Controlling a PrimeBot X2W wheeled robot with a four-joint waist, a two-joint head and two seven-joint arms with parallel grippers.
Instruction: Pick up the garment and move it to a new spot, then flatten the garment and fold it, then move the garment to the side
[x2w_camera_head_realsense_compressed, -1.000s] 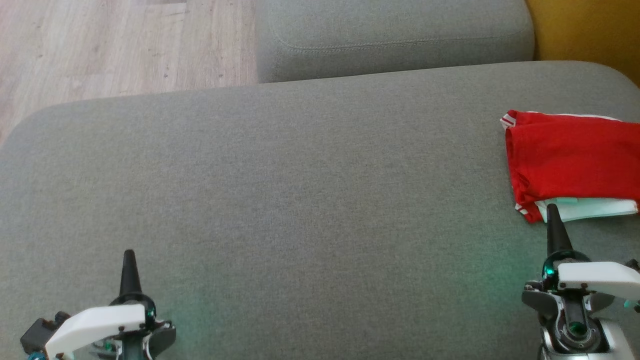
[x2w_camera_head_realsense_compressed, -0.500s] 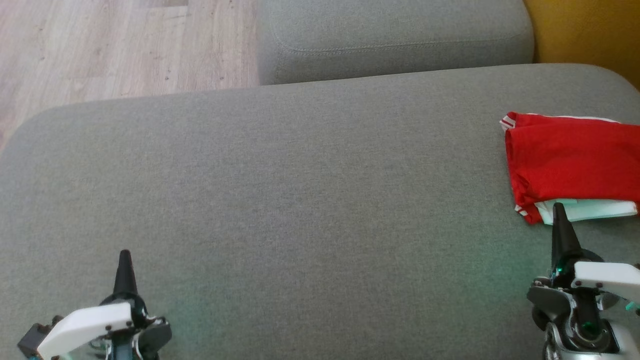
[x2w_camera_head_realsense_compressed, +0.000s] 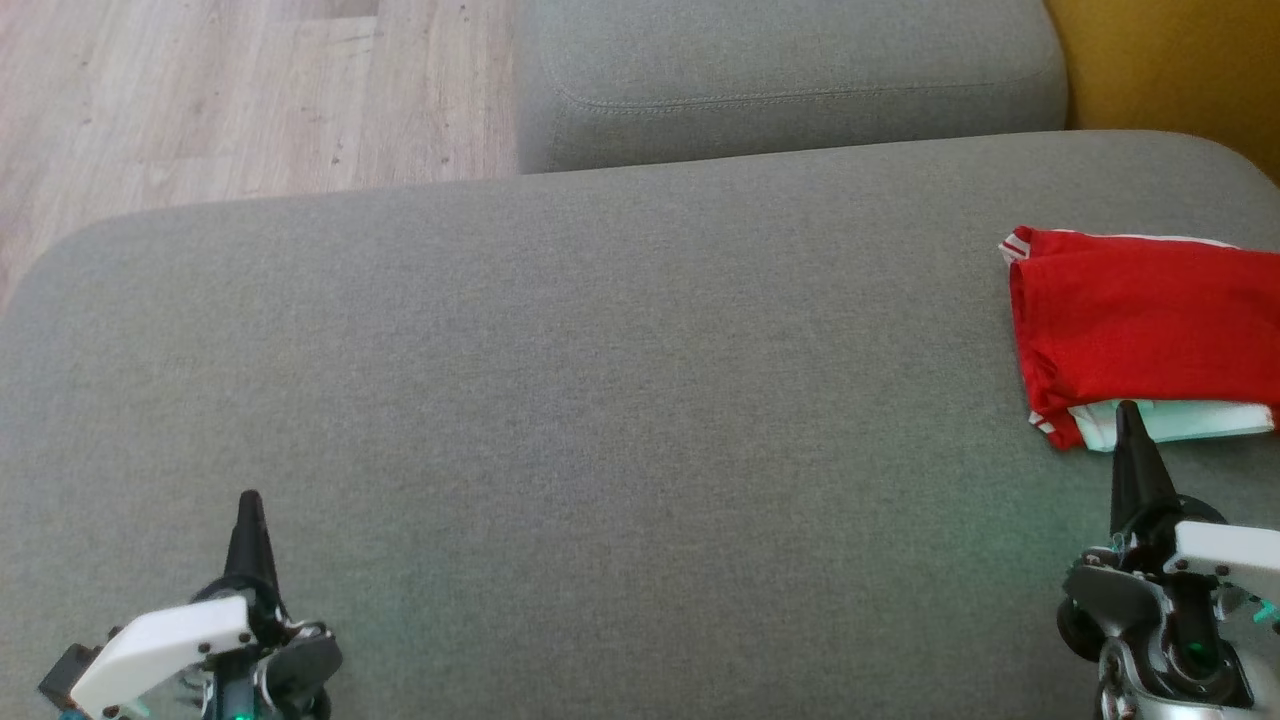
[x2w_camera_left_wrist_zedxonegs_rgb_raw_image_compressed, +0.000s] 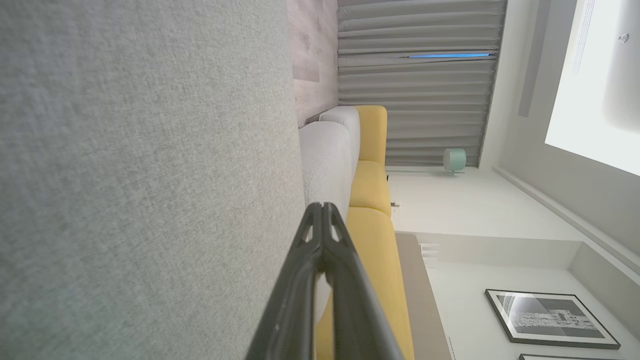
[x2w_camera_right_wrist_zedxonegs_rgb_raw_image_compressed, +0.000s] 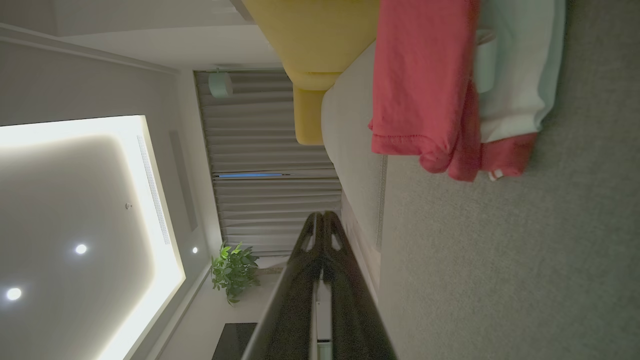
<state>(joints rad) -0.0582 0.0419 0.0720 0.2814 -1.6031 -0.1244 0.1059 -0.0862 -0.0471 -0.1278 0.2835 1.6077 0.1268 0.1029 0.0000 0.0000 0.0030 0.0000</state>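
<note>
A folded red garment (x2w_camera_head_realsense_compressed: 1140, 325) with white trim and a pale inner layer lies at the right edge of the grey cushion (x2w_camera_head_realsense_compressed: 600, 400). In the right wrist view the garment (x2w_camera_right_wrist_zedxonegs_rgb_raw_image_compressed: 425, 85) lies ahead, up and to the right of the fingers. My right gripper (x2w_camera_head_realsense_compressed: 1130, 415) is shut and holds nothing, its tip just in front of the garment's near white edge. My left gripper (x2w_camera_head_realsense_compressed: 248, 502) is shut too, low at the near left, over bare cushion, far from the garment. The left gripper (x2w_camera_left_wrist_zedxonegs_rgb_raw_image_compressed: 323, 206) and the right gripper (x2w_camera_right_wrist_zedxonegs_rgb_raw_image_compressed: 322, 215) both show fingers pressed together.
A second grey cushion (x2w_camera_head_realsense_compressed: 790, 75) sits behind the large one. Wooden floor (x2w_camera_head_realsense_compressed: 230, 90) lies at the far left, and a yellow sofa part (x2w_camera_head_realsense_compressed: 1180, 60) at the far right. The garment runs off the head view's right edge.
Both grippers have drifted slightly: the right one a little rightward and higher, the left one a little higher. The garment lies as before.
</note>
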